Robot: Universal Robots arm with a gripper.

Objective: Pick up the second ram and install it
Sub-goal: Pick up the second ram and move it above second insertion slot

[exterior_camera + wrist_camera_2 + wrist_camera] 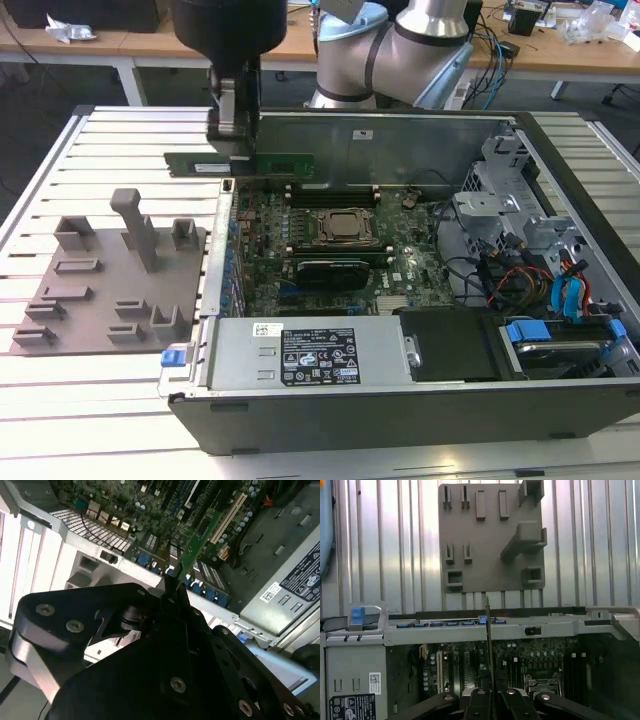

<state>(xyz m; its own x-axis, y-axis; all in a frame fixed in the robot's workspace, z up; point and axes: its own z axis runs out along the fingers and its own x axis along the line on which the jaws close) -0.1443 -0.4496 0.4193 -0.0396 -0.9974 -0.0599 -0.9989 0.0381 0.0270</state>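
The second ram (280,163) is a thin dark-green stick held level above the far-left corner of the open computer case, over its wall. My gripper (238,148) is shut on it from above, gripping near its middle. In the second wrist view the ram (197,542) sticks out from the gripper (172,591) over the motherboard's edge. In the first wrist view the ram (488,645) appears edge-on as a thin vertical line rising from the gripper (492,700). The memory slots (330,190) lie beyond the processor socket (345,228), below and to the exterior view's right of the stick.
A grey holder plate (110,290) with raised blocks lies on the slatted table at the exterior view's left. A black-shrouded card (330,270) sits near the socket. The power supply (300,355) fills the case's front; drive bays and cables (540,270) crowd the right.
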